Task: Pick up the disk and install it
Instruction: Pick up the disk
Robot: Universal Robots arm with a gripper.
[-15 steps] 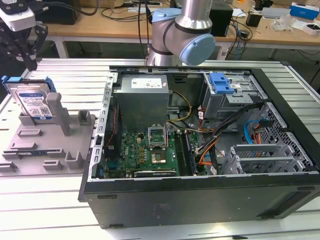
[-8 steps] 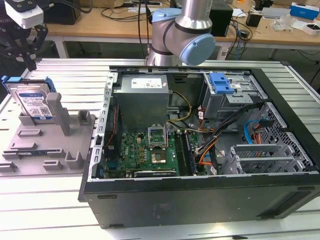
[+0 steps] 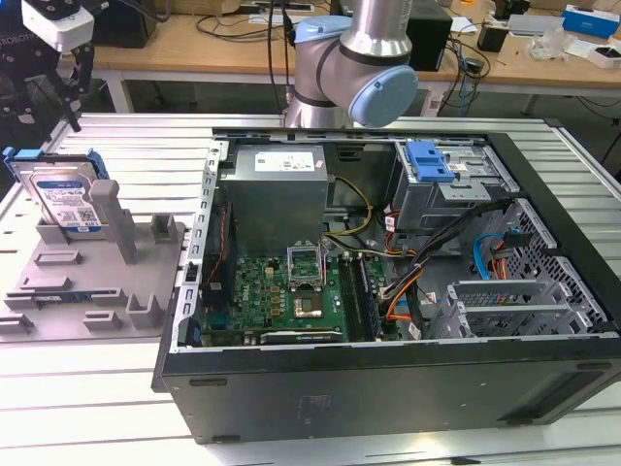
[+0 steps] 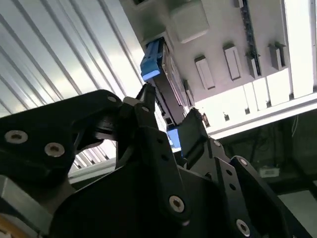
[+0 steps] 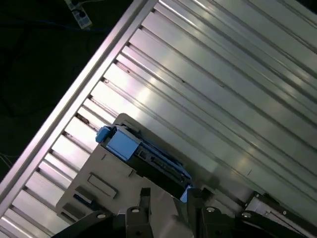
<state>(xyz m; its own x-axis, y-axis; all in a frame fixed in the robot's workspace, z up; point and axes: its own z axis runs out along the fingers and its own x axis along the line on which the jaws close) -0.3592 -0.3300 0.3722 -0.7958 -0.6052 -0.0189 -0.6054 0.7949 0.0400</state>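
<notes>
Hanging over the ribbed aluminium table [image 3: 126,146], the black two-finger gripper [image 4: 170,103] has its fingers spread, holding nothing. Below it, the flat silver-grey disk [image 3: 64,199] in its bright blue plastic bracket [image 4: 151,62] stands on edge in the grey moulded holder [image 3: 97,282]. A skewed descent could, I judge, strike the bracket and jam or tip the disk. Farther off, the open black computer case [image 3: 388,388] holds a green motherboard [image 3: 281,291], a grey power supply [image 3: 277,194] and a blue-latched drive cage [image 3: 456,189].
</notes>
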